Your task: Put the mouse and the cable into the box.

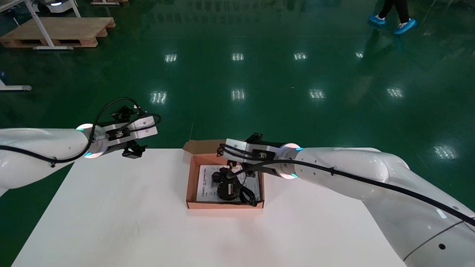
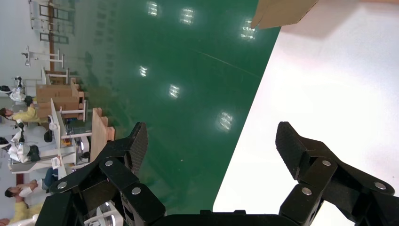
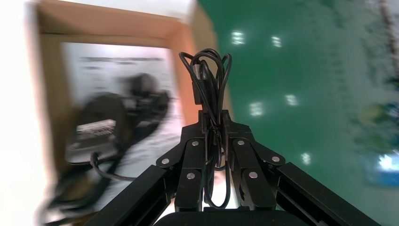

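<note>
Right wrist view gives the clearest account of the grasp. The right gripper [image 3: 214, 120] is closed narrowly on a bundled black cable [image 3: 210, 80], whose loops stand up beyond the fingertips. The bundle is held above the box [image 3: 109, 27], close to its far wall, and is not yet laid inside.

The mouse [image 3: 96, 129] is seen lying in the box on a printed leaflet [image 3: 117, 66]. A dark cord [image 1: 249, 196] is curled just beside it, toward the near right corner of the box. Whether this cord belongs to the mouse cannot be told.

The box is set on the white worktop [image 1: 130, 215] with its flap folded back on the far side. Well apart from the box, on its left and over the far edge of the worktop, the left gripper [image 2: 211, 132] is held with its fingers spread wide and nothing between them. It appears to be parked.

The task is judged to be about half done, since the mouse is already placed. The cable is left to be lowered into the box beside the mouse, released and cleared.
</note>
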Tool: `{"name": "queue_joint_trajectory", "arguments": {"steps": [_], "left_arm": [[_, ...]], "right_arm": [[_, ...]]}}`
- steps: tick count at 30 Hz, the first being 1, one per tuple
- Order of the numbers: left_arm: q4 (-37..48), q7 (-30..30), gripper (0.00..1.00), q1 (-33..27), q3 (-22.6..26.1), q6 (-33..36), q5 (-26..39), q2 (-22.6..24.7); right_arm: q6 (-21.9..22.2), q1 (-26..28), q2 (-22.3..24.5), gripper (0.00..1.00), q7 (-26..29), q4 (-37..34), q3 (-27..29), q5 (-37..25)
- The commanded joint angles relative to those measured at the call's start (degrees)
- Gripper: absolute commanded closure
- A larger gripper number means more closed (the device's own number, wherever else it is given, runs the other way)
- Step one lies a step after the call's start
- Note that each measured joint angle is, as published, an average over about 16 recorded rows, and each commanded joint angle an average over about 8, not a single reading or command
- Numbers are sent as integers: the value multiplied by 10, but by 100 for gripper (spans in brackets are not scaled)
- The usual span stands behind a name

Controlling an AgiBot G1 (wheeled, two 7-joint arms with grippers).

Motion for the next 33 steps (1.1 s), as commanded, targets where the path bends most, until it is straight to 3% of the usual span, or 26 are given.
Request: {"name": "queue_joint_trajectory", "arguments": {"steps": [1,4,5,20,33], "left_arm": [[-2,-3,0,0,0,1,3,-1],[-4,-5,0,1,0,1,4,-1],[-4,-6,0,1,0,1,5,-1],[-3,-4,0,1,0,1,4,-1],[-3,-4,0,1,0,1,4,-1]], "right_arm": [[31,0,0,38,14,-14,-11,-2],[42,-3,0,2,20,-23,-18,1],[44,-3,0,0,21,-24,-19,1],[26,-6,7,0,17,-12,-9,13],[-73,-62,91,0,22,54,59,148]]}}
